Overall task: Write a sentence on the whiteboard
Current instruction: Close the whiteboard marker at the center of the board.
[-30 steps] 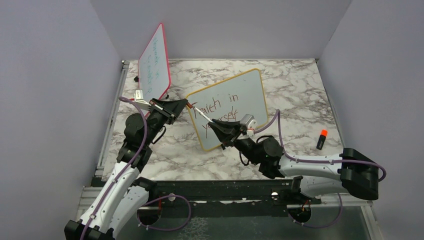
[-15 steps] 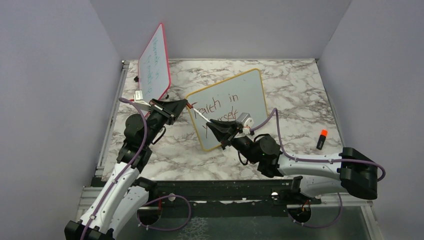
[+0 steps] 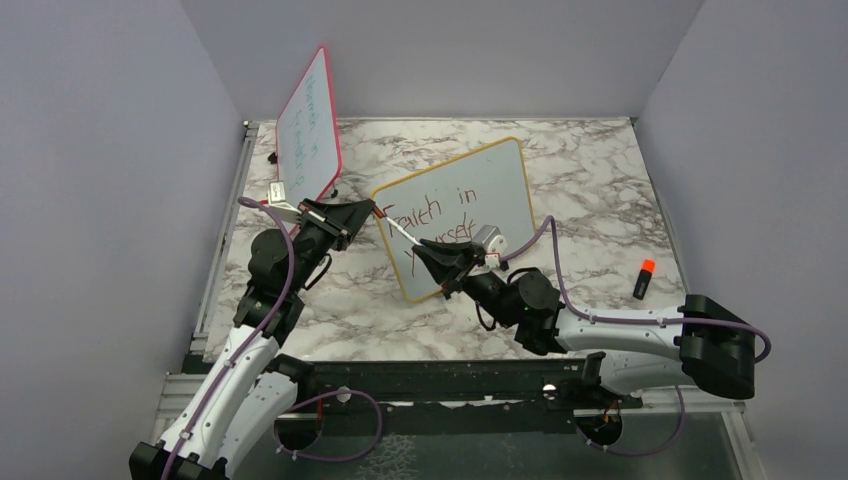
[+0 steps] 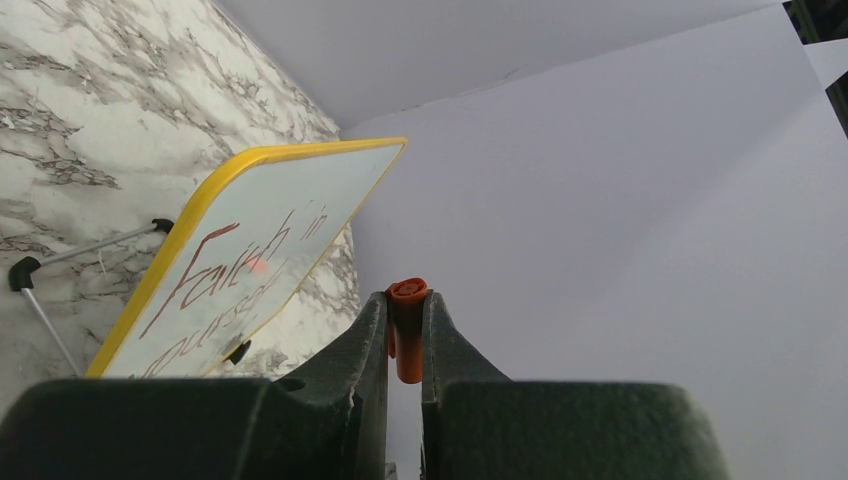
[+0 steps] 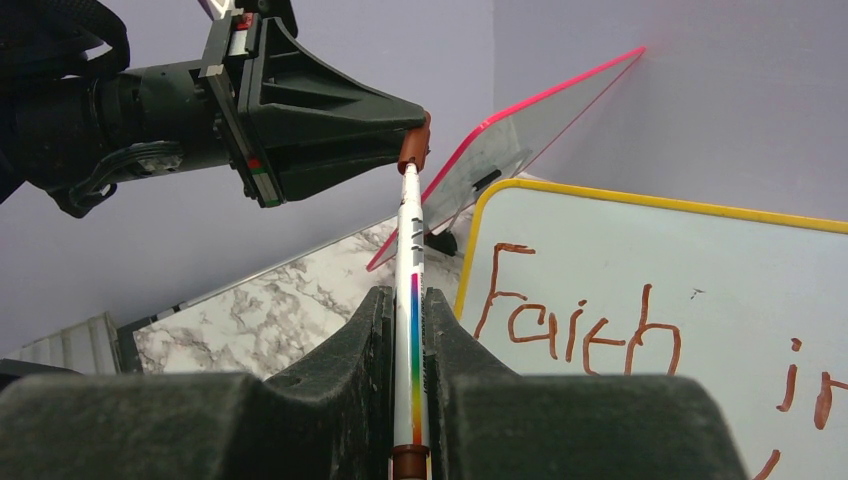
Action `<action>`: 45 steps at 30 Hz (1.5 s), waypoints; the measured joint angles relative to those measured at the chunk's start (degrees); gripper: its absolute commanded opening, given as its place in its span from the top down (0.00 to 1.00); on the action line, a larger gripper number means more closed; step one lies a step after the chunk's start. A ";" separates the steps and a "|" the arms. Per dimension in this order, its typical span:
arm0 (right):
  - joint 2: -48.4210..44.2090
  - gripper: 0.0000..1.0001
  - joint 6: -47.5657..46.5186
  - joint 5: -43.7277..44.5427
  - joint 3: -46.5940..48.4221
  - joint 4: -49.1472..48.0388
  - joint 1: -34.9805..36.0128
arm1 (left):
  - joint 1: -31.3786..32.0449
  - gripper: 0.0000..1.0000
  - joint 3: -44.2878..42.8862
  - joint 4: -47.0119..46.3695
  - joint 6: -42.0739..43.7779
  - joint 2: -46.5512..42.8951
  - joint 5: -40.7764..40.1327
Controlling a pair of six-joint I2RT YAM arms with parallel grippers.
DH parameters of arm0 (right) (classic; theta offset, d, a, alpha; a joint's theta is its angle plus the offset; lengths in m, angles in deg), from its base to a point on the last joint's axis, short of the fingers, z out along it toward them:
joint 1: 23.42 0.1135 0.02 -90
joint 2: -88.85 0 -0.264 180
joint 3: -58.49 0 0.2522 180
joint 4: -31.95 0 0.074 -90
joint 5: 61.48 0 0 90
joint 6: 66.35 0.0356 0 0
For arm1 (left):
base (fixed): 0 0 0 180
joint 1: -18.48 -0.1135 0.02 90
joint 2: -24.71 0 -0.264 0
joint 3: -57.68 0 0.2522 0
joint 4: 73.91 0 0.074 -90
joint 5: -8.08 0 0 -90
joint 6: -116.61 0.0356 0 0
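Observation:
The whiteboard (image 3: pixel 500 215) with a yellow frame stands tilted at the table's middle. Its dark red sentence (image 3: pixel 432 214) reads "Faith in yourself"; the lower part is hidden behind my right gripper. My right gripper (image 3: pixel 425 247) is shut on a white marker (image 5: pixel 411 250) with a rainbow stripe, in front of the board's left part. My left gripper (image 3: pixel 372 210) is shut on the orange-red cap (image 4: pixel 407 325) at the board's left edge. The marker's far end meets the cap (image 5: pixel 413 148). The board also shows in the left wrist view (image 4: pixel 300 215) and the right wrist view (image 5: pixel 700 270).
A red-pink-framed board (image 3: pixel 310 125) with faint green-blue writing stands at the back left, close behind my left arm. A black marker with an orange cap (image 3: pixel 643 279) lies on the marble table at the right. A metal rail (image 3: pixel 225 250) runs along the left edge.
My right arm has shifted slightly left with the marker, toward my left gripper. The left arm and the whiteboard have not moved.

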 measured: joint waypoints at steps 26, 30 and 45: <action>-0.24 0.99 1.03 -0.07 0.00 1.70 0.00 | 0.26 1.00 0.09 0.11 -0.83 -0.85 -0.94; -0.24 0.99 1.05 -0.09 0.00 1.68 0.00 | 0.26 1.00 0.09 0.13 -0.81 -0.79 -0.94; -0.94 0.99 1.07 -0.07 0.00 1.68 0.00 | 0.26 1.00 0.09 0.37 -0.59 -0.04 -0.83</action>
